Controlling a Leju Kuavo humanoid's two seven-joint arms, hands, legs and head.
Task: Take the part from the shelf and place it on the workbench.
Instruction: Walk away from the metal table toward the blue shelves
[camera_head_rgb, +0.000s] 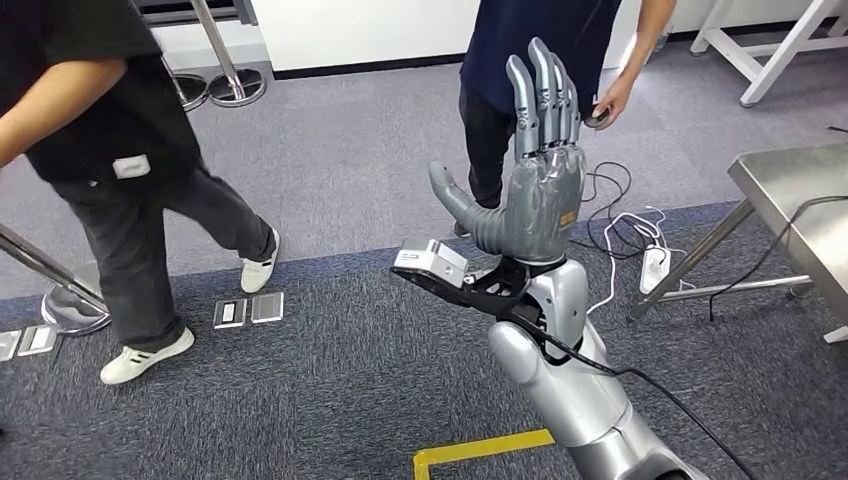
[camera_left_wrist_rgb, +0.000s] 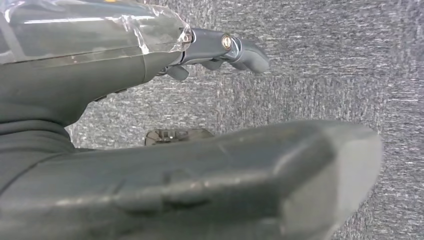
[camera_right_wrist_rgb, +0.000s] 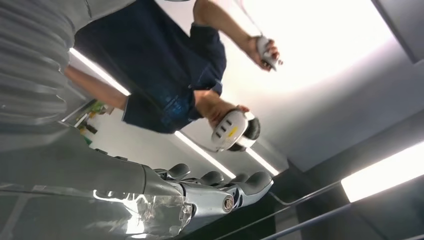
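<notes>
Right hand (camera_head_rgb: 535, 180) stands raised in the centre of the head view, palm flat, fingers (camera_head_rgb: 545, 95) straight and together pointing toward the top of the frame, thumb spread out to the left; it holds nothing. From its own wrist camera the same fingers (camera_right_wrist_rgb: 220, 182) stretch out along the lower middle of the frame, bare. Left hand (camera_left_wrist_rgb: 150, 150) hangs over grey carpet (camera_left_wrist_rgb: 325, 60), its fingers (camera_left_wrist_rgb: 225, 50) loosely extended at the upper middle of that picture and nothing in its grasp.

Neither the part nor the shelf can be made out. A steel workbench (camera_head_rgb: 800, 215) sits at the right edge of the head view. Two people stand on the carpet: one at the upper left (camera_head_rgb: 110, 150), one at the upper centre (camera_head_rgb: 530, 60) holding controllers.

Judging from this, the fetching step has not begun. The next move likely calls for turning to find the shelf, then lowering an open hand toward the part.
</notes>
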